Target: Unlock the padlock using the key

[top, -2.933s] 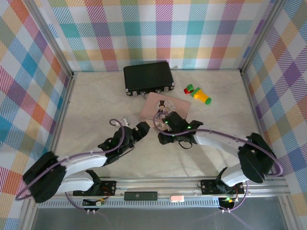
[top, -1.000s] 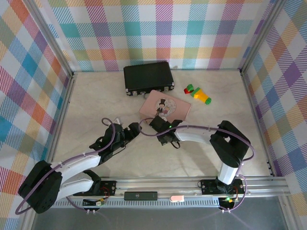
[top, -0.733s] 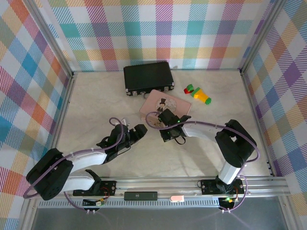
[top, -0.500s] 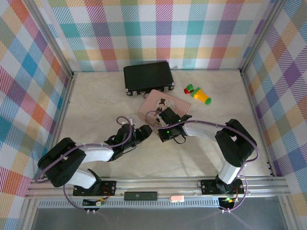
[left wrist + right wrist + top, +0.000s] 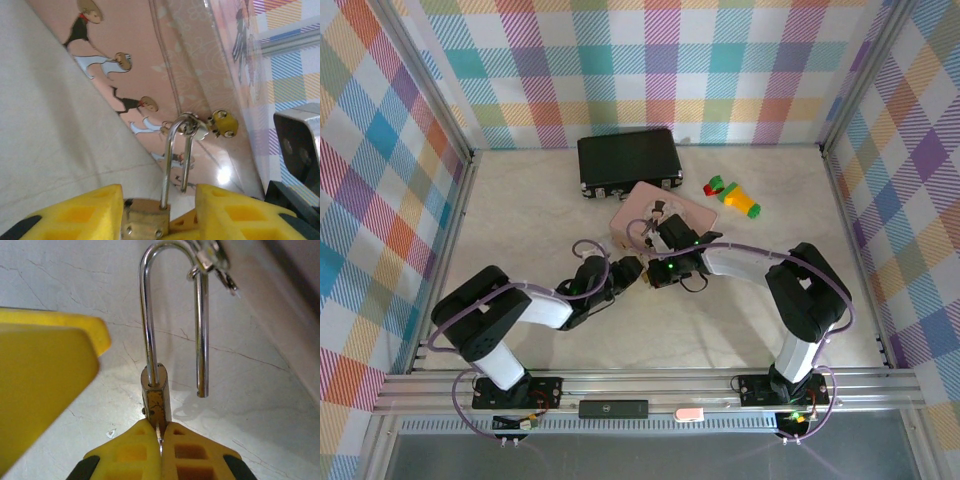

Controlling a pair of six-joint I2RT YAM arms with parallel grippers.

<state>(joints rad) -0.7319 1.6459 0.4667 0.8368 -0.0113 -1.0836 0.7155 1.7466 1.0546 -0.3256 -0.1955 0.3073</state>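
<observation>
Padlock (image 5: pixel 156 395) is hanging w/ shackle sprung; L gripper (image 5: pixel 157 200), just moved in, is straddling it loosely, R gripper (image 5: pixel 161 432) pinching prob. the key (image 5: pixel 160 436) – unlock looking done.

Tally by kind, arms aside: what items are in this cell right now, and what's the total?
Padlock: 1
Key: 1
Pink tin: 1
Black case: 1
Toy block cluster: 1
Total: 5
</observation>
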